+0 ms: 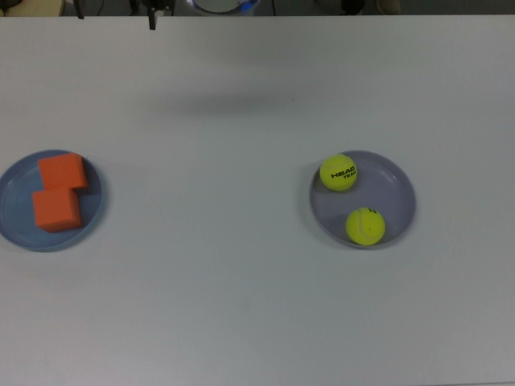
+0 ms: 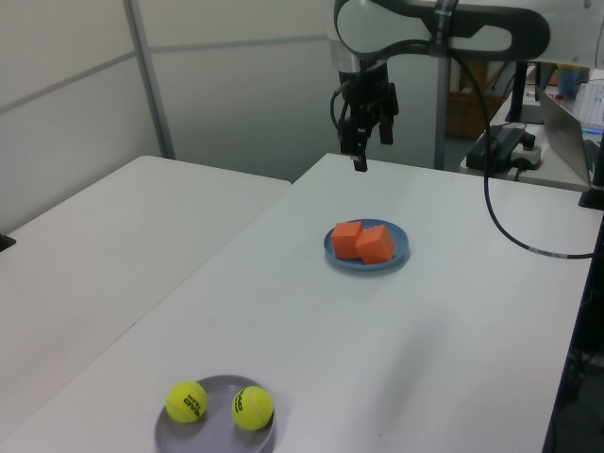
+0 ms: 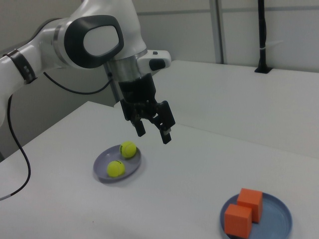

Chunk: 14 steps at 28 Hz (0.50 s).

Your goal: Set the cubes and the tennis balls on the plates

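**Hanging clear while all 4 items are sitting on plates**

Looking down in the top view, the 2 orange cubes (image 1: 58, 193) are resting side by side, touching, on the light blue plate (image 1: 14, 233) at the top view's left edge. The 2 tennis balls (image 1: 352, 199) are lying a little apart on the lavender-grey plate (image 1: 398, 193) toward the top view's right. Only a dark tip of the arm is poking in at the upper edge, so this view is telling little about the tool.

Turning to the left view, the gripper (image 2: 368, 146) is hovering high above the far end of the white table (image 2: 444, 311), well apart from both plates. Its 2 fingers are standing spread and are pinching nothing. The cubes (image 2: 363, 242) are sitting on the blue plate (image 2: 397, 256) mid-table, and the balls (image 2: 219, 404) are sitting on the grey plate (image 2: 170, 436) at the near edge.

Moving to the right view, the gripper (image 3: 152, 130) is hanging in the air above the table, fingers apart and empty, pointing down and tilted. It appears to be nearer the plate with the cubes than the one with the balls, though depth is hard to judge here.

Judging by this layout, the placing work is looking finished and the arm is idling after the last drop. The next move is probably calling only for a retreat to rest, keeping well above both plates.
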Motion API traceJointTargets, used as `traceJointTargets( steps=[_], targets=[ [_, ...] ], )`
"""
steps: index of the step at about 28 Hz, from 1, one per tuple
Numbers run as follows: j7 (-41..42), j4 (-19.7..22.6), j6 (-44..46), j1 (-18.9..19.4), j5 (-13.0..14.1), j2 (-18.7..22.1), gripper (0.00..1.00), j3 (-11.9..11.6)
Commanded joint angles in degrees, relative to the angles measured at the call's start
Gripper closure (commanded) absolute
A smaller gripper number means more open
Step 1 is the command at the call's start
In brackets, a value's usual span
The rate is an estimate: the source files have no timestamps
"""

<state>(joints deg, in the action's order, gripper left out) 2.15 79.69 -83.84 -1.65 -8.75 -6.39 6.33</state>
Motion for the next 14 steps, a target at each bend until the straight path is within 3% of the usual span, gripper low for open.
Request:
traceJointTargets(
  steps=[1, 14],
  targets=[
    [0.8, 1.6, -1.1, 0.2, 0.9, 0.9, 0.00, -0.3],
    [1.4, 1.6, -0.9, 0.2, 0.9, 1.0, 0.00, -0.3]
  ],
)
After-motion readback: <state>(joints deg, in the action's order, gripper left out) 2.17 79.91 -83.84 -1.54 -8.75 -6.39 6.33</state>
